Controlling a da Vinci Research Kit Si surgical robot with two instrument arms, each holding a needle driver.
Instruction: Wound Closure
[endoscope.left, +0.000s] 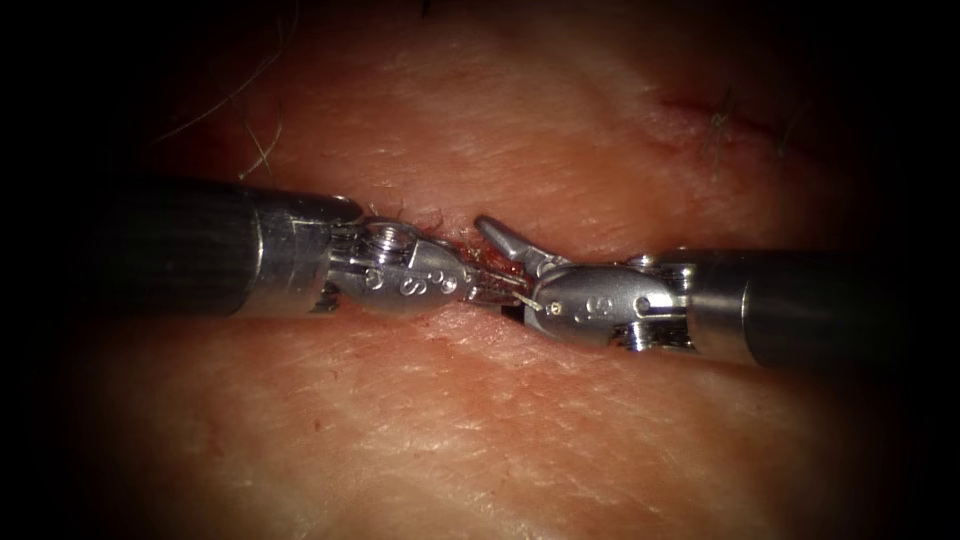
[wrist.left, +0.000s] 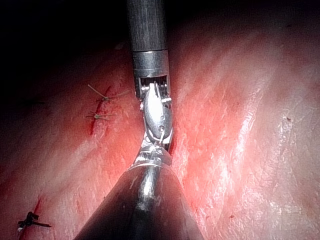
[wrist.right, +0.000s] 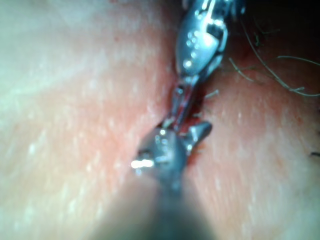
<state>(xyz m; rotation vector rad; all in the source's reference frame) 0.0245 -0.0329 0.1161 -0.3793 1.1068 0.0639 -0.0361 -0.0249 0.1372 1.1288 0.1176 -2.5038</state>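
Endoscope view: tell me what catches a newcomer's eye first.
Two metal tools meet tip to tip over the cut at the centre: the left tool from the left, the right tool from the right, its jaws open. Pale tissue surrounds them, with stray thread at upper left.

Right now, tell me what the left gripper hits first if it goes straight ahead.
Probably the right gripper: the left gripper points along the cut in the tissue, tips nearly meeting. Depth is unclear.
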